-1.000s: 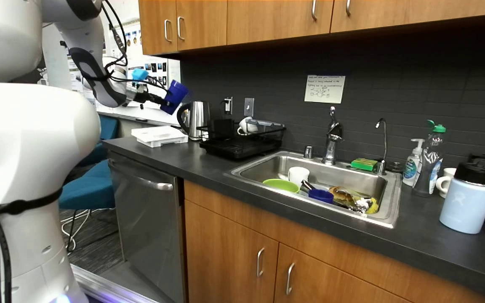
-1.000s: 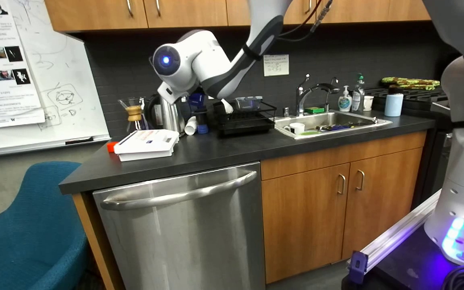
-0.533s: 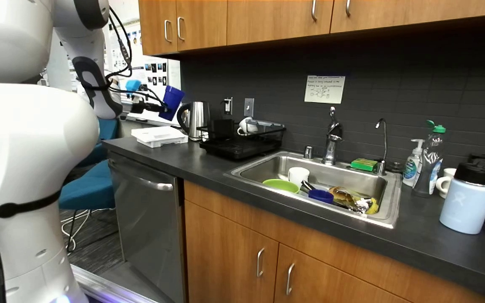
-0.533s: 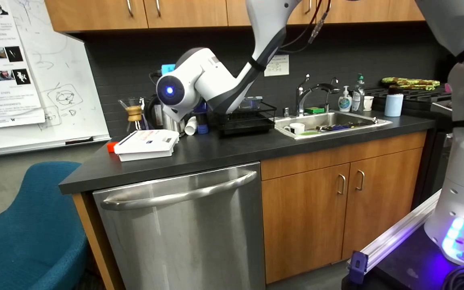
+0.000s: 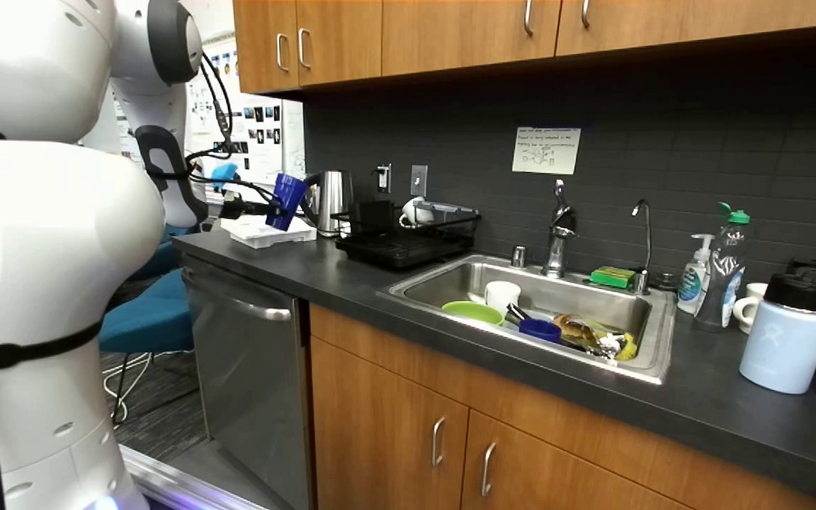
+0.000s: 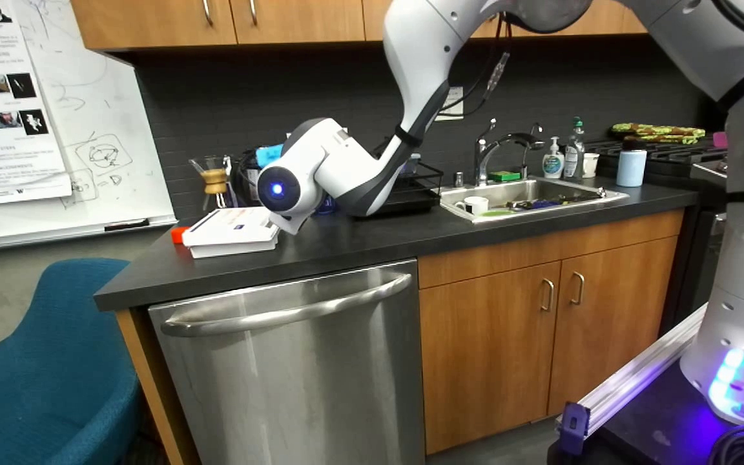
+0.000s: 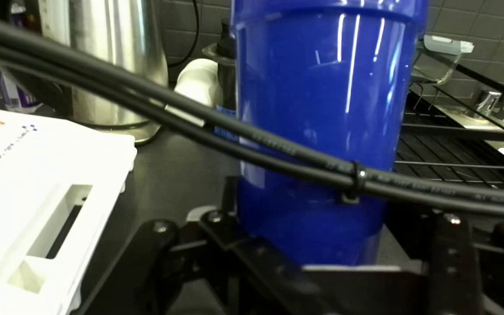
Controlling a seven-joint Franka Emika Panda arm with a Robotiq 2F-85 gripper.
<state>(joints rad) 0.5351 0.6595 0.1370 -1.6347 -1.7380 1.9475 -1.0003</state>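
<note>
Claw had the blue cup clamped, tilted, clear of the tabletop. Pickup looked done; set-down wasn't yet.

Kitchenette in office or lab: sink, dishwasher, kettle, wall cabinets; whiteboard with poster alongside.

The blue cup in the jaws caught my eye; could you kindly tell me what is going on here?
A robot arm has its jaws shut on the blue cup and holds it tilted, clear of the counter. In the wrist view a white case lies left of the cup and a black dish rack stands to its right. A white mug and a green bowl are in the sink.
</note>
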